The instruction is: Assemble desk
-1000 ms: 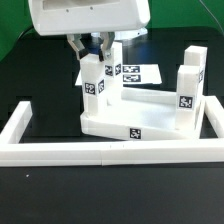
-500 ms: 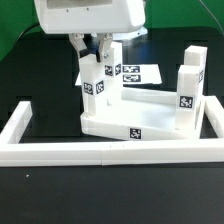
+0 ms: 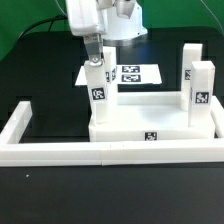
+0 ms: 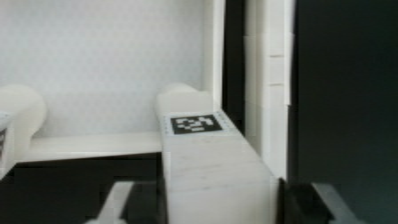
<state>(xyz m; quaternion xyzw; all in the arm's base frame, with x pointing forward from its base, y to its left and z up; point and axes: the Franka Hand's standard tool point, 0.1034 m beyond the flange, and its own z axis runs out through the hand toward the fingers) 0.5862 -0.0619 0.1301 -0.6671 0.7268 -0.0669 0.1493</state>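
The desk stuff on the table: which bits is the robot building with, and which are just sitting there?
Building with:
desk top
four legs standing in its corners, like the near one the gripper is over

Just sitting there:
marker board
border wall
black table

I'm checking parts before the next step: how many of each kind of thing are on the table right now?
Desk top: 1
Legs: 4
Border wall: 1
Marker board: 1
Total: 7
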